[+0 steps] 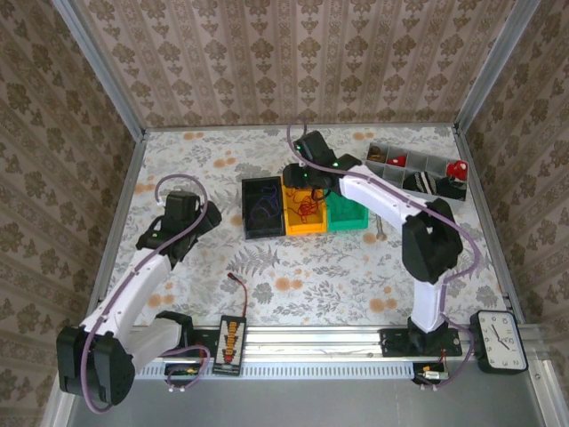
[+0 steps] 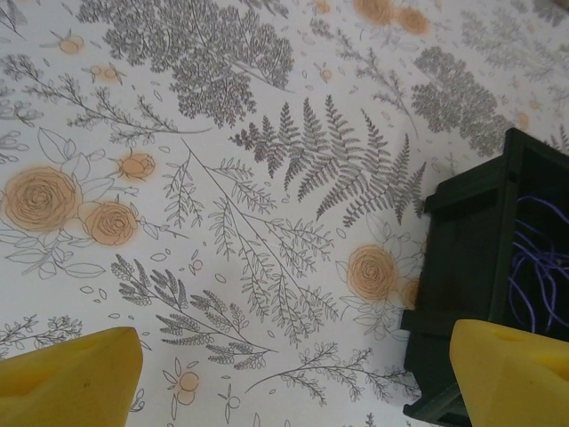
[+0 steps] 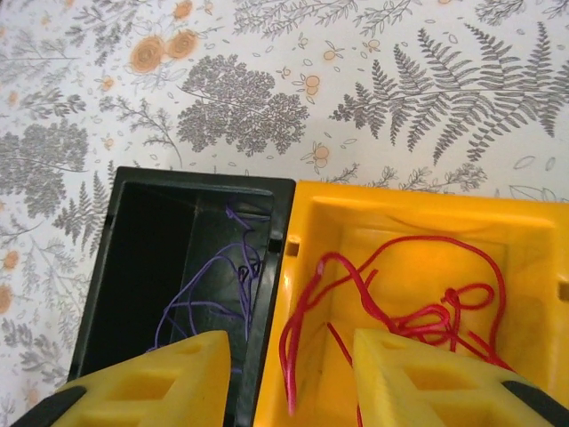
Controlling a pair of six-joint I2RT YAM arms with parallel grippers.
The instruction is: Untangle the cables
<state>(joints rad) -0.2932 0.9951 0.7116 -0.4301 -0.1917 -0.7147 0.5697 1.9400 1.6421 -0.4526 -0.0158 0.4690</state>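
The cables lie apart in two bins. Thin purple wire (image 3: 222,285) loops inside the black bin (image 3: 142,258). A tangled red wire (image 3: 400,294) lies in the yellow bin (image 3: 524,240) right beside it. My right gripper (image 3: 289,382) hangs open just above both bins, its fingers (image 3: 151,382) straddling the shared wall, holding nothing. In the top view the right gripper (image 1: 302,181) sits over the yellow bin (image 1: 304,216). My left gripper (image 2: 289,382) is open over bare table, left of the black bin (image 2: 467,267), where purple wire (image 2: 533,267) shows.
A green bin (image 1: 347,215) adjoins the yellow one. A grey compartment tray (image 1: 418,173) with small parts stands at the back right. A black connector board (image 1: 233,336) with its dark wire and a clock (image 1: 500,341) sit by the front rail.
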